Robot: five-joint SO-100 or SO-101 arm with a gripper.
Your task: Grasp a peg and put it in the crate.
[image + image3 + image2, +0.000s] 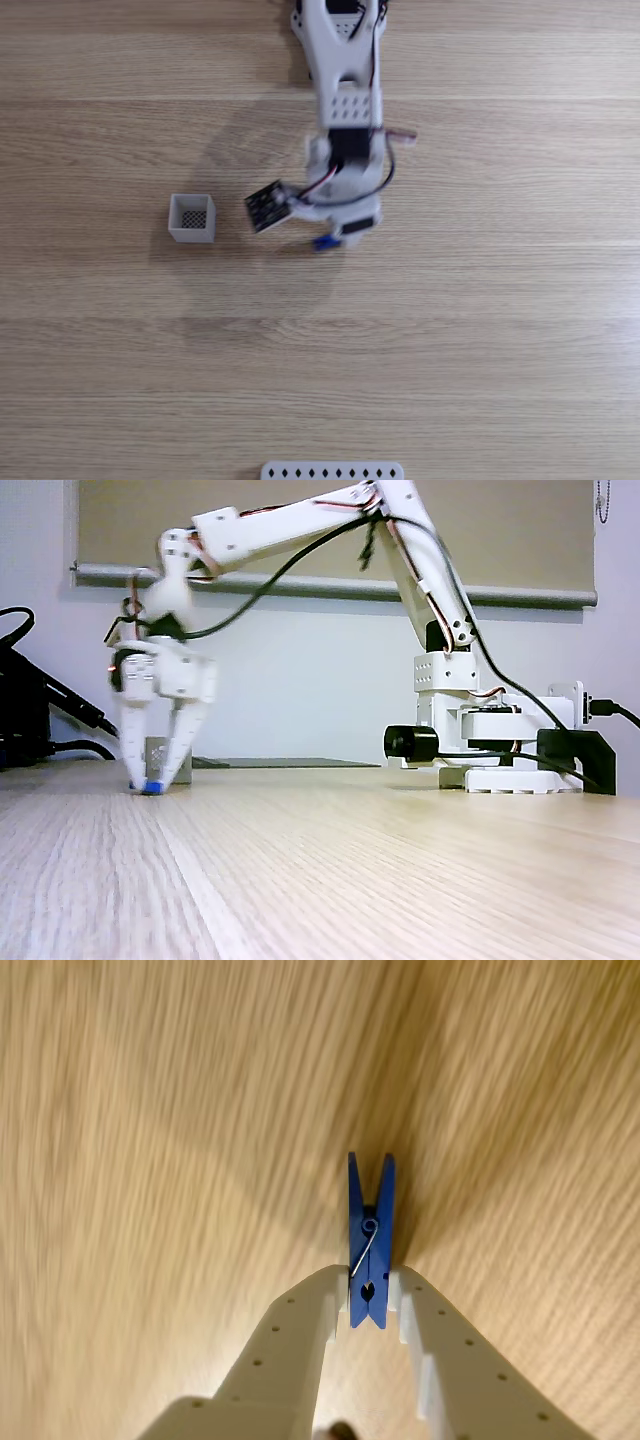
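The blue peg [371,1200] sits pinched between my white fingers, pointing away from the wrist camera over blurred wood. My gripper [368,1285] is shut on its lower end. In a fixed view from above, the gripper [335,235] with the peg [325,243] is to the right of the small white crate [192,218], with a clear gap between them. In a low fixed view, the gripper [152,782] points straight down with the peg [152,789] at its tips, close to the table. I cannot tell if it touches. The crate [158,755] stands behind it.
A white perforated strip [332,470] lies at the table's bottom edge in the fixed view from above. The arm's base [500,750] stands at the right in the low fixed view, and black cables [30,710] lie at the left. Bare wood surrounds the crate.
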